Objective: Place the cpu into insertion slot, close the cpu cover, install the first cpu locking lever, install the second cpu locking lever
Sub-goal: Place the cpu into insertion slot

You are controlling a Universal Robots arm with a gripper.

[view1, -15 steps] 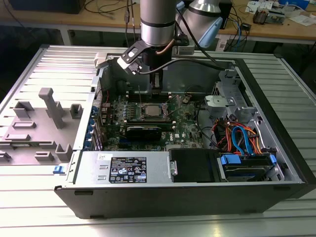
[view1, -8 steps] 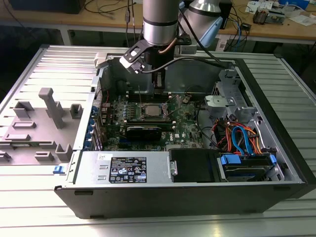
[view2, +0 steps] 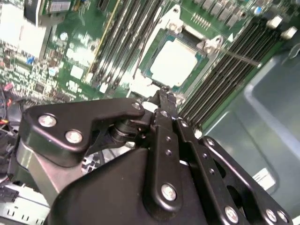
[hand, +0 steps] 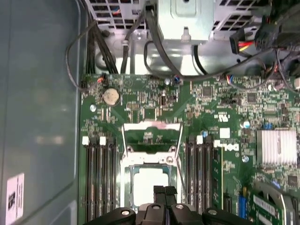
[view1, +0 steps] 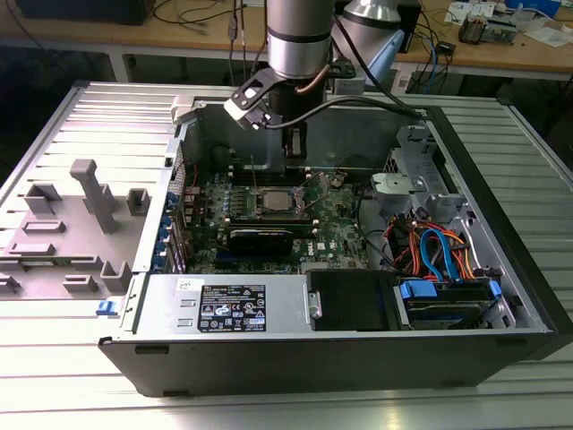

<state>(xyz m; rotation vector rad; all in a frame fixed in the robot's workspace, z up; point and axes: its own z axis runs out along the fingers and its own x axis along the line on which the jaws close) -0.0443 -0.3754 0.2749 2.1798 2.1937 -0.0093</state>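
Cpu [hand: 149, 183] lies flat in the insertion slot [hand: 125, 180], silvery top up, edges parallel to memory slots [hand: 99, 178]; jaws closed, empty.

Exterior view: off the arm [view1: 295, 40], raised, looking down at a slant into the open computer case [view1: 501, 296] on the desk [view1: 54, 394], far enough back to take in the whole case. Both wrist views: riding on the arm, close above the green board [hand: 225, 108], looking past the black jaws; first wrist view nearly straight down, second wrist view tilted. Shared by all three: the silvery chip [view2: 173, 63] mid-board and the long slots [hand: 98, 183] beside it.
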